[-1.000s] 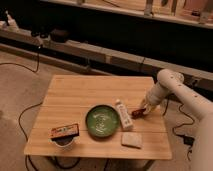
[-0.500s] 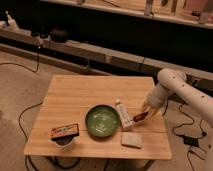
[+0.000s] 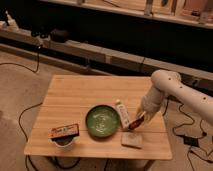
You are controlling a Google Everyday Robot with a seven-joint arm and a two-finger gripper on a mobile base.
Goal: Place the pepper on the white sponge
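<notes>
One slim dark-red pepper [image 3: 135, 123], seemingly pinched by claw [image 3: 140, 119] near sponge [image 3: 131, 140].

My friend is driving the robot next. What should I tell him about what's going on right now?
Gripper: shut on the pepper, over the right front part of the table, beside the white bottle.
Sponge: flat near the table's front edge, just in front of the pepper, nothing on it.
Done: pepper is gripped.
Left: bring it over the sponge, lower it, let go.
</notes>
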